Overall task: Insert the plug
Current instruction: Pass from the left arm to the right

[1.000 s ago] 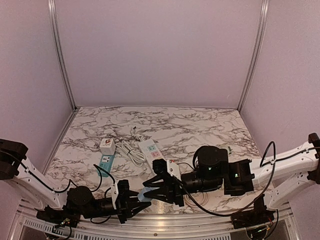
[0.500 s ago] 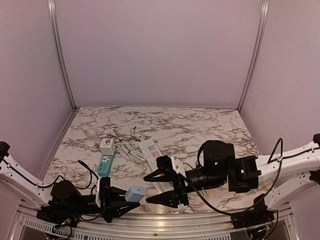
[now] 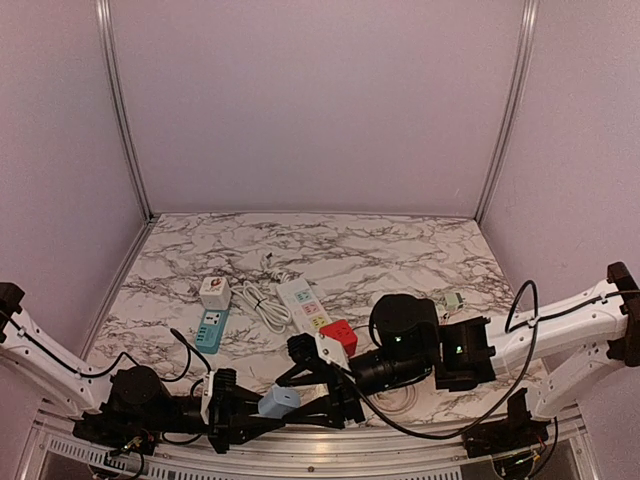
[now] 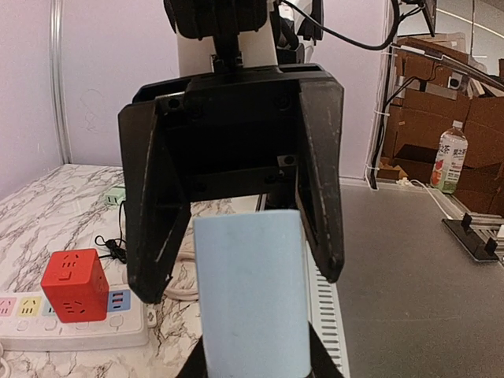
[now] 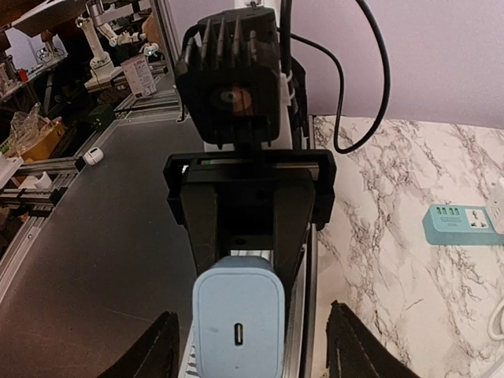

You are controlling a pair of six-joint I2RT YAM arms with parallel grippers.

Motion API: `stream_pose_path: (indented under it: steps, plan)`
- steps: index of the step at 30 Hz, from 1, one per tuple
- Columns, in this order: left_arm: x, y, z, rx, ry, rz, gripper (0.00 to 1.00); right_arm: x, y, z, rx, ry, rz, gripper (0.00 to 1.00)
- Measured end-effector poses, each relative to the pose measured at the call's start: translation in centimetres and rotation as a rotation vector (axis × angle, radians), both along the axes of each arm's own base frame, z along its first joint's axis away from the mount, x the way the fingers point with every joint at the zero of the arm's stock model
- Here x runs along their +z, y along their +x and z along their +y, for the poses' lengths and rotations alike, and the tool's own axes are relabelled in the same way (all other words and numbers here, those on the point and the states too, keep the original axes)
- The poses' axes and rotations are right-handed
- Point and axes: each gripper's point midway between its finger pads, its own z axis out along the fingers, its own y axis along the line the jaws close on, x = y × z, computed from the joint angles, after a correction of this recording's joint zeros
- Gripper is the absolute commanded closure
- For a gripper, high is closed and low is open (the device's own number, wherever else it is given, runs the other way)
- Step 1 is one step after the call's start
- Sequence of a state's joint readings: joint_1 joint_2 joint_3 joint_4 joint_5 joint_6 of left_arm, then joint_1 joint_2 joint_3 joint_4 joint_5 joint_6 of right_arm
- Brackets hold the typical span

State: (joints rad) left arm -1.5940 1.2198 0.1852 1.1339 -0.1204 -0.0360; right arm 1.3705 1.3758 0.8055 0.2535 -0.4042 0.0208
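Observation:
A light-blue charger plug (image 3: 278, 400) is held in my left gripper (image 3: 262, 406), well above the table's near edge. In the left wrist view the plug (image 4: 252, 291) fills the centre, gripped from both sides at the bottom. My right gripper (image 3: 316, 386) is open and faces it, with its jaws standing wide on either side of the plug's free end. The right wrist view shows the plug's USB-C face (image 5: 238, 323) between my open right fingers (image 5: 157, 350). A white power strip (image 3: 305, 305) carries a red cube socket (image 3: 338, 336).
A teal power strip (image 3: 211, 325) and a white adapter (image 3: 213, 291) lie at the left, with a coiled white cable (image 3: 262, 300) beside them. A small green adapter (image 3: 453, 298) lies at the right. The metal table edge (image 4: 323, 299) runs under the grippers.
The left gripper has carried the plug slightly to the left. The right gripper has come down and left, and its open jaws now flank the plug. The red cube socket is uncovered.

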Motion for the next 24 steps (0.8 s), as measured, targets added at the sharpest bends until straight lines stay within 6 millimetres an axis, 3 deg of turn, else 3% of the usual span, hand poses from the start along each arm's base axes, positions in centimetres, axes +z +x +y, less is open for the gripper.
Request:
stream_pose_path:
  steps: [8, 13, 15, 19, 24]
  plan:
    - [0.34, -0.35, -0.57, -0.014, 0.002, -0.004, 1.0, -0.52, -0.45, 0.1, 0.024, -0.015, 0.025, 0.64]
    - [0.03, -0.28, -0.6, -0.01, 0.017, -0.006, 1.0, -0.6, -0.85, 0.13, 0.047, -0.017, 0.037, 0.86]
    - [-0.06, -0.27, -0.61, -0.008, 0.021, -0.007, 1.0, -0.6, -0.96, 0.1, 0.052, -0.018, 0.043, 0.86]
    - [-0.03, -0.27, -0.63, -0.007, 0.02, -0.003, 1.0, -0.58, -1.0, 0.09, 0.053, -0.019, 0.048, 0.68]
    - [0.08, -0.45, -0.77, -0.016, 0.022, -0.01, 1.0, -0.26, -1.03, 0.19, 0.055, -0.005, 0.05, 0.67]
